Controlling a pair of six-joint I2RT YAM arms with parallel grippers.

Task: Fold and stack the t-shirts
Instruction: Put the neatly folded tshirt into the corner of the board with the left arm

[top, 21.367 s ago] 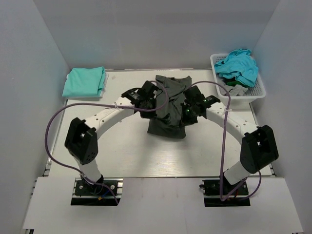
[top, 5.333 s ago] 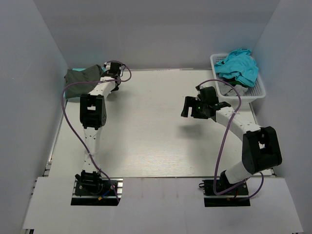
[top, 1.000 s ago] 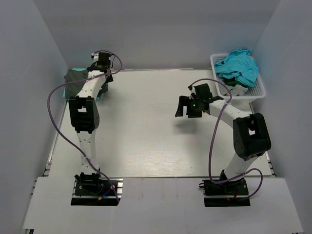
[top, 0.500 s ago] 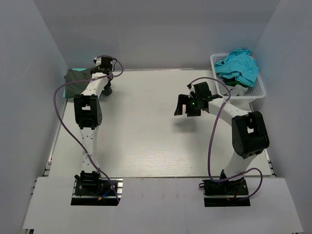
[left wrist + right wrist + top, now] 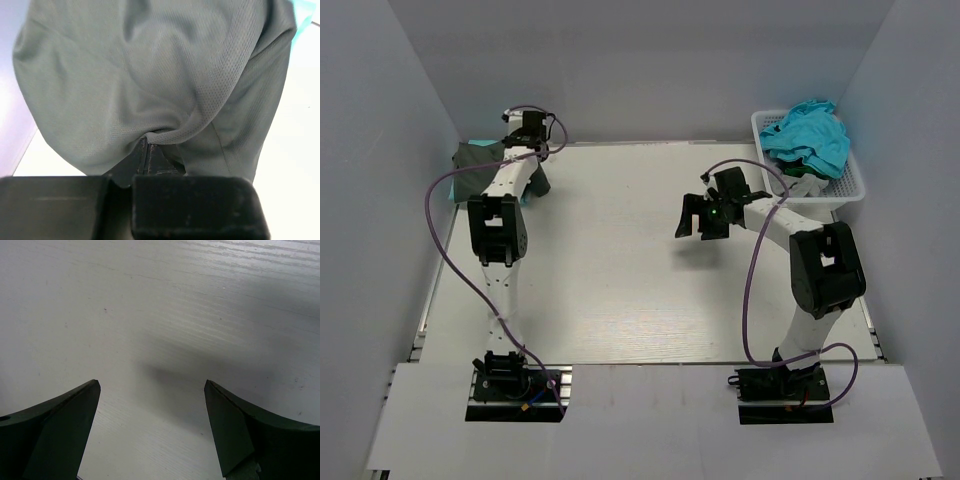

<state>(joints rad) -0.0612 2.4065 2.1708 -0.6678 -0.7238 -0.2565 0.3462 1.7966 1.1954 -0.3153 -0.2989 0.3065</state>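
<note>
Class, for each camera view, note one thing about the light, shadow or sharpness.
Top external: soft, even light, faint shadow under the right hand on the pale wood-grain table. Left wrist: weave of the dark grey-green mesh t-shirt is crisp; the left hand looks soft. Right wrist: glare streaks at top, blurred shadow mid-frame.

A t-shirt [image 5: 475, 160] lies in the counter's [image 5: 620, 290] far left corner, with the left end effector [image 5: 148, 150] pinching it. More t-shirts [image 5: 807, 135] sit in the basket [image 5: 855, 188] at far right, and the right end effector [image 5: 705, 215] is to its left.
</note>
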